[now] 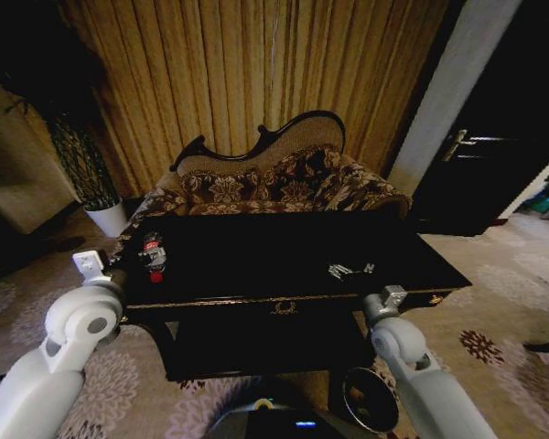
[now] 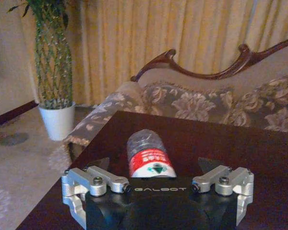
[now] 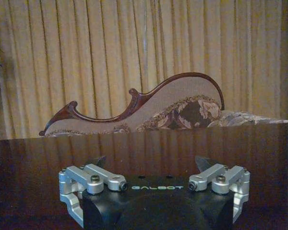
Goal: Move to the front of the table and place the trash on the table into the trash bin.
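- A patterned sofa (image 1: 274, 183) with a curved dark wooden frame stands against the far wall.
- Long gold curtains (image 1: 256, 64) hang behind it.
- A tall plant in a white pot (image 1: 108, 218) stands on the floor beside the sofa's end.
- A floral carpet (image 1: 503, 302) covers the floor.
- A dark door (image 1: 494, 146) with a metal handle stands at the far side.

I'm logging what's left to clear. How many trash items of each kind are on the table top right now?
Plastic bottle with red label, lying near the left gripper: 1
Total: 1
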